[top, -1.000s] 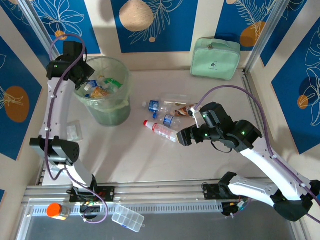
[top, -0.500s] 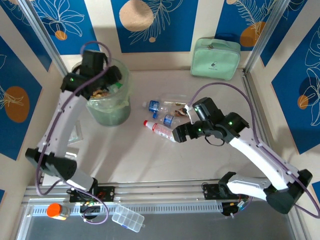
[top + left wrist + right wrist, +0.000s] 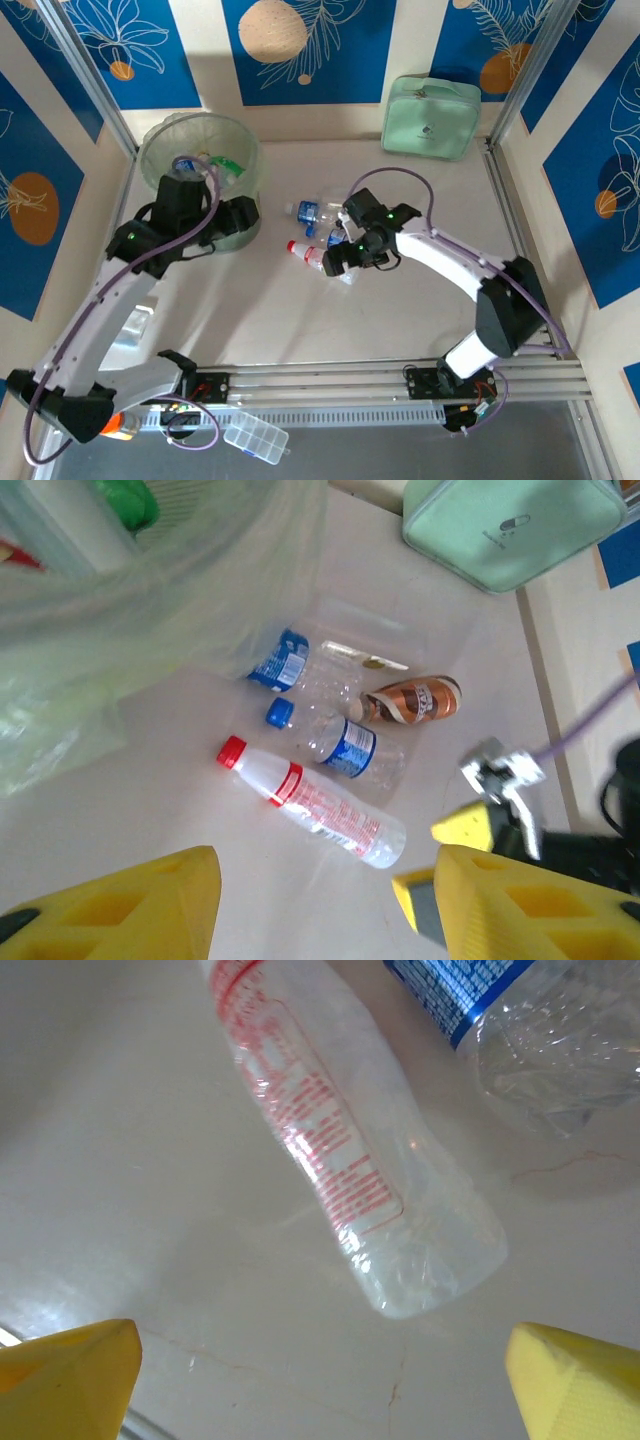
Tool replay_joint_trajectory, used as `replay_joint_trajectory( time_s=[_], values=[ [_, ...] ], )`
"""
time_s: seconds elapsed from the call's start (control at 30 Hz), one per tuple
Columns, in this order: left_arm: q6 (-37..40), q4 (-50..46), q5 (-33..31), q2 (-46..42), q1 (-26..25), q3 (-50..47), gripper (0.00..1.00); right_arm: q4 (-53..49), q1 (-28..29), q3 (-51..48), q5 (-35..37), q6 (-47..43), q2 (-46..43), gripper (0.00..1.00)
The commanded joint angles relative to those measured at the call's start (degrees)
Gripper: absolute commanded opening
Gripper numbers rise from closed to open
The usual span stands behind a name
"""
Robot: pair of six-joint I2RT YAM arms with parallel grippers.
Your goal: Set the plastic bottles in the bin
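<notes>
Right of the bin (image 3: 152,150), the right gripper (image 3: 334,262) hangs spread wide over the red-capped bottle (image 3: 340,1160) lying flat. Closing near its crumpled base could squirt it away. The left gripper (image 3: 320,905), beside the bin, stands parted and empty.

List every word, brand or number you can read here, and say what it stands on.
Nothing is legible as text.
On the red-capped bottle: red print, blurred.
On the blue-capped bottle: white print on a blue label, too small.
On the blue-labelled clear bottle: too small.
On the brown-labelled bottle: lettering blurred.
On the mint-green case: a small dark logo, no readable words.
</notes>
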Motion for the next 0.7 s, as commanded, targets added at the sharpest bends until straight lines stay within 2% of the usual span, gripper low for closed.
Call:
replay_joint_trajectory(
  time_s=[0.0,0.3,0.67],
  values=[
    [0.2,-3.2,0.9,-4.1,-0.2,-0.1,0.59,1.1,-0.3,3.1,1.2,-1.1,4.0,0.94],
    [1.4,-8.0,1.8,-5.3,-0.2,0.1,0.6,1.7,2.5,6.5,6.0,-4.0,12.9,0.94],
    [2.3,-10.8,-0.5,-6.4,-0.2,0.8,0.6,3.3,9.5,7.9,5.9,-3.5,18.3,0.89]
  ],
)
